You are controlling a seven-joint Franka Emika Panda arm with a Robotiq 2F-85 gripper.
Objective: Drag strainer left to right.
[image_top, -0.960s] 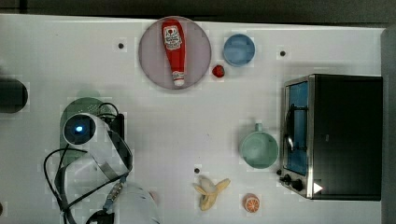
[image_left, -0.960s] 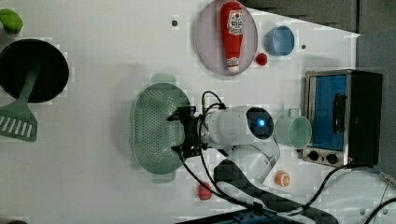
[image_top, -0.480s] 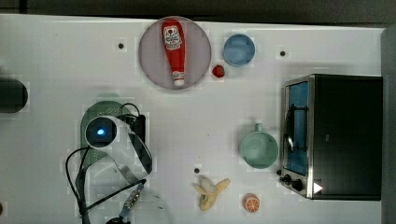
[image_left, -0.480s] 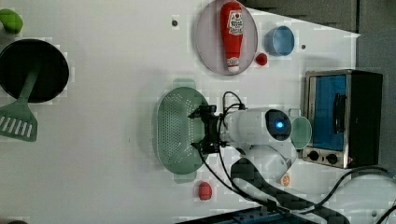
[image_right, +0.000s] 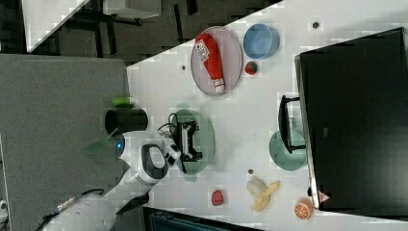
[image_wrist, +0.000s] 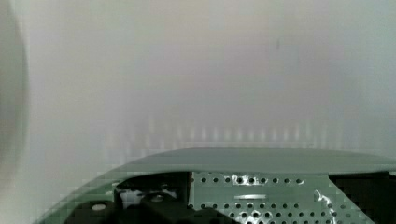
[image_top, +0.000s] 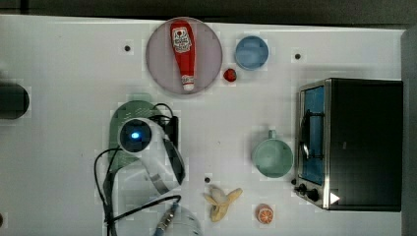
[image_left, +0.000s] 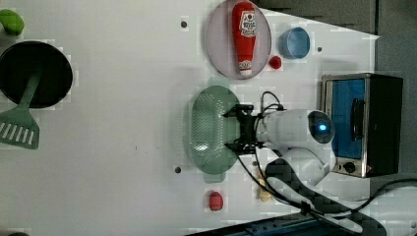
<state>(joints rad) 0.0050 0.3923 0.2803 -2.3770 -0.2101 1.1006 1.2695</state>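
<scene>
The pale mint-green oblong strainer [image_left: 209,132] lies on the white table left of centre in the top view, where my arm [image_top: 135,135] covers most of it [image_top: 120,115]. My gripper [image_left: 235,130] reaches down at the strainer's edge on the left view's right. It is open, with its black fingers [image_left: 231,114] spread wide inside the strainer. The right view shows the gripper [image_right: 188,140] over the strainer [image_right: 207,139]. In the wrist view the perforated floor [image_wrist: 257,200] and the rim lie between the dark fingers [image_wrist: 154,198].
On the top view's right, a teal mug [image_top: 272,157] stands beside a toaster oven [image_top: 354,142]. A plate [image_top: 160,59] with a ketchup bottle [image_top: 183,51], a blue bowl [image_top: 251,52] and a strawberry [image_top: 229,74] are behind. A banana [image_top: 222,200] and an orange [image_top: 264,214] lie in front.
The gripper and the strainer have slid together toward the top view's right, closer to the mug. The fingers kept the same spread.
</scene>
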